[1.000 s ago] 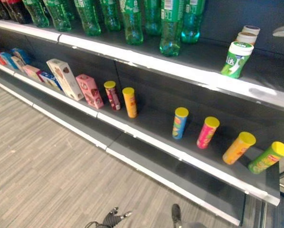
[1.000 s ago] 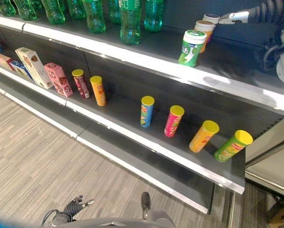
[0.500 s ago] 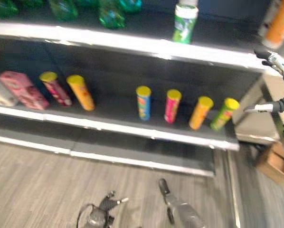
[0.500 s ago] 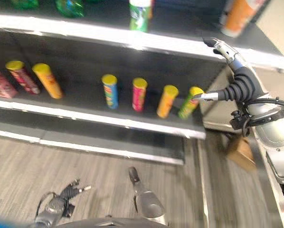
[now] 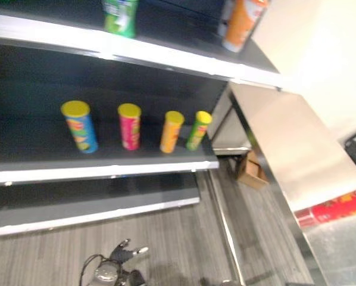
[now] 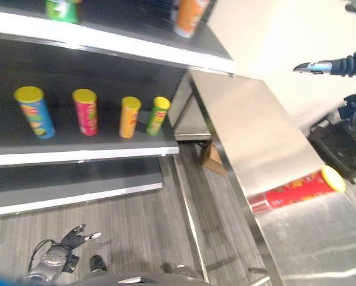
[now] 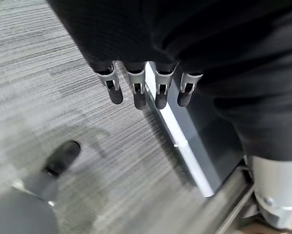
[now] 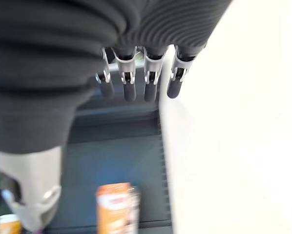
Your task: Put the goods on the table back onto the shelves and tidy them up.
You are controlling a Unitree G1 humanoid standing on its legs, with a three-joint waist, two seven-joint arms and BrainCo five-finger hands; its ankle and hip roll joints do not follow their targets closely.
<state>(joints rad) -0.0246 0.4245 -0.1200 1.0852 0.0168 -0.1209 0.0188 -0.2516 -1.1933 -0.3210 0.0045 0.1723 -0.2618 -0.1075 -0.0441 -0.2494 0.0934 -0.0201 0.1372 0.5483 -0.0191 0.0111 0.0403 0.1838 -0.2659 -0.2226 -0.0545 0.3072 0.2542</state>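
Note:
A red tube can with a yellow lid stands upright on the steel table to the right of the shelves. My right hand hovers open above the table's far side, well clear of the can, its fingers straight and empty. My left hand hangs low by the floor, its fingers relaxed with nothing in them. On the middle shelf stand a blue can, a pink can, an orange can and a green can.
The upper shelf carries a green jar and an orange can near its right end. A small cardboard box sits on the floor between the shelf unit and the table.
The camera has swung right: the shelves slid left in view, and the steel table with the red can came into view. My right hand has left the shelf end for the table's far side.

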